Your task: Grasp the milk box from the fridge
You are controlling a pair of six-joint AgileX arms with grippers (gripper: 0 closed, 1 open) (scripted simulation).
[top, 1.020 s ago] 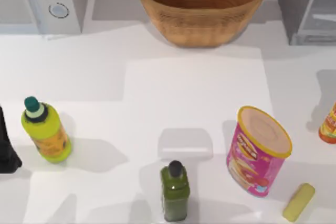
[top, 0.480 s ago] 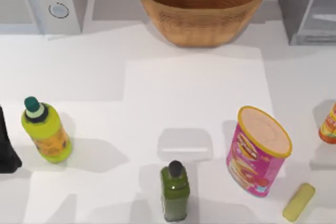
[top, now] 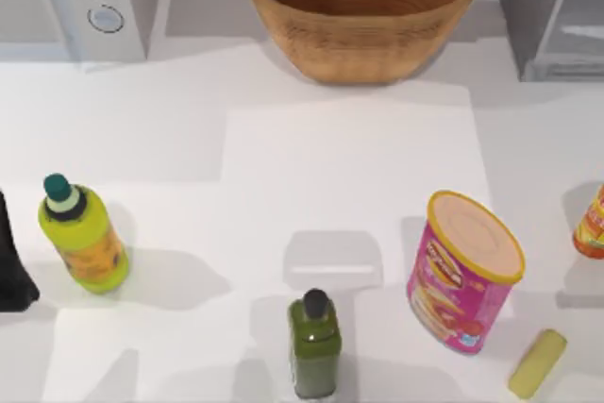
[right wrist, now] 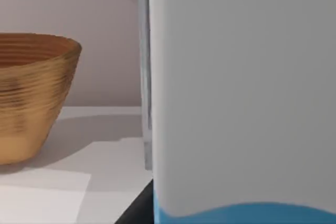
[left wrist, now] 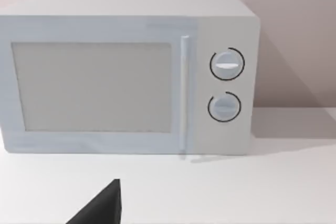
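The grey fridge stands at the table's back right corner, its pale door panel beside it. In the right wrist view the milk box sits very close to the camera, a white face with a blue wave along its lower edge. A dark part of my right gripper shows right beside the box's lower corner. A narrow grey upright edge stands just behind the box. My left gripper is parked at the table's left edge and faces the white appliance.
A woven basket sits at the back centre and a white appliance with two knobs at the back left. On the table stand a yellow-green bottle, a dark green bottle, a pink chip can, an orange bottle and a small yellow piece.
A shadow on the table at the right edge has slid toward the front. No object on the table has moved, and the left arm is still.
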